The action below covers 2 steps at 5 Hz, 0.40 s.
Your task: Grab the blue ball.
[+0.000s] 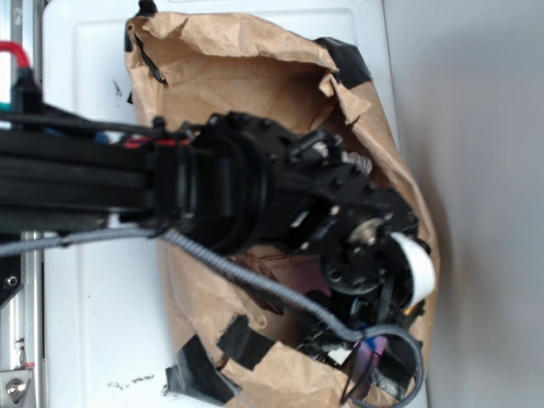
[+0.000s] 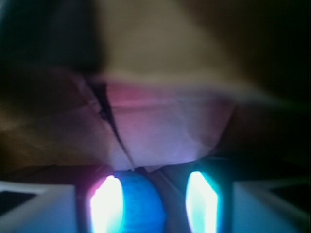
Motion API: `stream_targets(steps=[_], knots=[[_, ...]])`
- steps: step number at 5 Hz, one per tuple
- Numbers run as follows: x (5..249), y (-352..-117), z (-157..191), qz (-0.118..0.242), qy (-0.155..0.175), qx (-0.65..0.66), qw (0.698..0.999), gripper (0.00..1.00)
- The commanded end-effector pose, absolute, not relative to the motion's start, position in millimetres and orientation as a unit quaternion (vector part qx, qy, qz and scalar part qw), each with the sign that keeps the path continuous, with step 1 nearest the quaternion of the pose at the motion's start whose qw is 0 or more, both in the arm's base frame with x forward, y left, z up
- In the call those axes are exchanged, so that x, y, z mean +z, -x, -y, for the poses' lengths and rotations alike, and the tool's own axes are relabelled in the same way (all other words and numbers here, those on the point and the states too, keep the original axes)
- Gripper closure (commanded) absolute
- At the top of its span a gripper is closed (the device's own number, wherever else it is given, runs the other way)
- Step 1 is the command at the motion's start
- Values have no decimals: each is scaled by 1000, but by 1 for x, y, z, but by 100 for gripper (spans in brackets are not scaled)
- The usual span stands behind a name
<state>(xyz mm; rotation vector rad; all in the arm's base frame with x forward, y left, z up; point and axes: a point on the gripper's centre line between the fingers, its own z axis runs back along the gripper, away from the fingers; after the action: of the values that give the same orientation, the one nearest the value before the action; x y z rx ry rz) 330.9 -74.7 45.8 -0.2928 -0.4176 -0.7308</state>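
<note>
The arm reaches deep into the brown paper bag [image 1: 255, 68] that lies on the white bench [image 1: 93, 323], and the claw [image 2: 154, 204] is down inside it, so the exterior view shows only the black wrist and cables. In the wrist view the blue ball [image 2: 141, 204] sits between the two glowing fingers [image 2: 109, 204], close against the left one, with a gap between the ball and the right one. The fingers stand apart, so the claw looks released and not yet clenched; whether the left finger really touches the ball I cannot tell, because the picture is blurred and overexposed. Just beyond the claw there is a creased, pale pink stretch of paper and the brown wall of the bag. I judge that the approach is almost finished: the ball is already inside the reach of the claw. What is left is to close on the ball and then lift it out.
</note>
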Motion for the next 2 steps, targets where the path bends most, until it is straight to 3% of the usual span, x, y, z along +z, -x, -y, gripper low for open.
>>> stream_targets(steps=[1,2], knots=[[82,-308,76,245,143,-371,884,100],[110,-294,64,267,141,-380,875,100]])
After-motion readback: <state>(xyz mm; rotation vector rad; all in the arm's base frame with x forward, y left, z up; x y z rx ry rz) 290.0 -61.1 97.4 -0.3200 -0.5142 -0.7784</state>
